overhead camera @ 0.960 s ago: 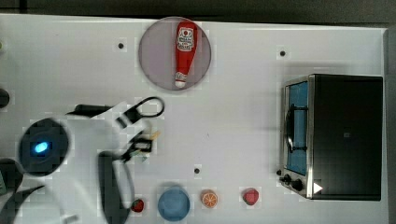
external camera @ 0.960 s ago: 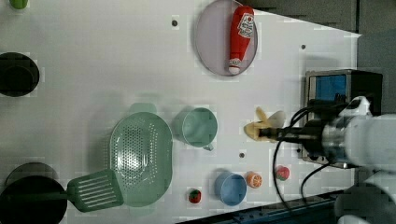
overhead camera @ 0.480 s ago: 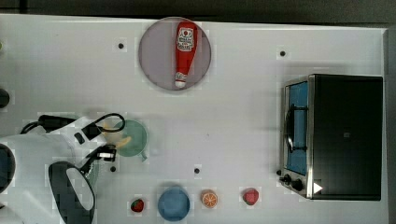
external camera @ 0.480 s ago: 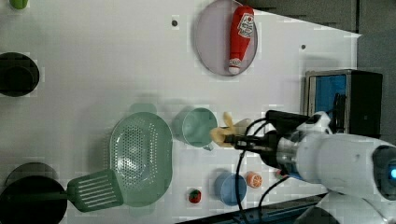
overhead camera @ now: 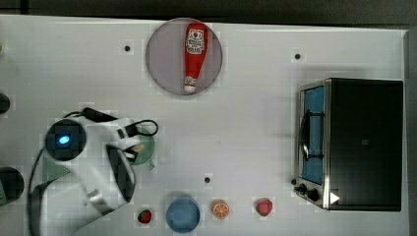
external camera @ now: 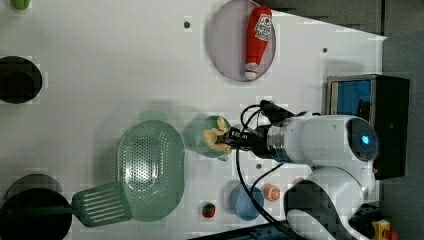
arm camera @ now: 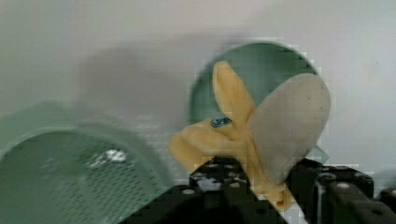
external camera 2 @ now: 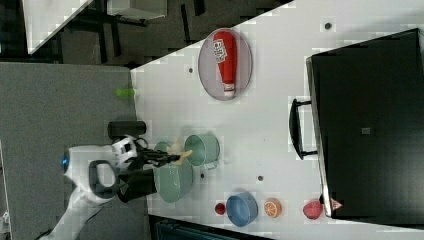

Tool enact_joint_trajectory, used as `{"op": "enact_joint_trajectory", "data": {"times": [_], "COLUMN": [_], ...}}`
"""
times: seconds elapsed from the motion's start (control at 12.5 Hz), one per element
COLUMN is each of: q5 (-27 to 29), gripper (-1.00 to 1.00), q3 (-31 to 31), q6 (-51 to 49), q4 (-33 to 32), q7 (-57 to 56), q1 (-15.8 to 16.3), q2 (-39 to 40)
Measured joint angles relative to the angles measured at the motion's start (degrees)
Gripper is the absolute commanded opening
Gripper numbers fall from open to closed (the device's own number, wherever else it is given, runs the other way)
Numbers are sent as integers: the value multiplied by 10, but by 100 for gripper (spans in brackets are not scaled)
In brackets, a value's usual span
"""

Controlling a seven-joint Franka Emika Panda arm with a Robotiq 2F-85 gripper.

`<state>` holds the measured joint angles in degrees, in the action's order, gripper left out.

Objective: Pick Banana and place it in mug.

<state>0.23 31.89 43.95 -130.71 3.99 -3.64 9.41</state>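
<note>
The gripper (external camera: 226,138) is closed on the banana (external camera: 214,137) and holds it right over the open mouth of the mug (external camera: 202,138); in the wrist view the banana (arm camera: 233,126) sits between the black fingers with the green mug (arm camera: 261,70) behind it. The banana is peeled (a pale peeled piece sticks out next to the yellow skin flaps). In the left view the white arm (external camera: 320,140) comes in from 3 o'clock of the mug, and its black cable (external camera: 250,112) loops just above the gripper. The green strainer basket (external camera: 150,170) sits close to the mug at about 8 o'clock, and a green spatula (external camera: 100,205) lies against the basket's lower edge. At about 5 o'clock of the mug there is a row of small things near the table edge: a strawberry (external camera: 208,210), a blue cup (external camera: 246,201) and an orange slice (external camera: 271,192). In the top view a red fruit (overhead camera: 264,207) ends this row, just beside the black toaster oven (overhead camera: 364,142). A grey plate (external camera: 225,50) with a red ketchup bottle (external camera: 257,40) on it lies well away at 1 o'clock of the mug. In the top view the arm (overhead camera: 93,162) covers much of the mug (overhead camera: 146,147), and the banana (overhead camera: 138,147) peeks out as a small yellow bit over it.
</note>
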Motion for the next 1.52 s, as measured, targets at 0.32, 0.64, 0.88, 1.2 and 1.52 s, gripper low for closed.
{"op": "enact_joint_trajectory", "data": {"times": [0.32,0.64,0.88,1.2,1.52], "q5": [-7,-5,-6,-13,-18], "gripper": [73,100,100,100,100], "q3": [0,-9,-27,-98,-218], "q6": [12,52,-21,-159,-323], "q4": [-46,-37,-18,78,204], "q7": [39,54,58,59,61], "q1": [-12,-2,2,-5,-31], "q2": [35,28,-39,-134,-209]}}
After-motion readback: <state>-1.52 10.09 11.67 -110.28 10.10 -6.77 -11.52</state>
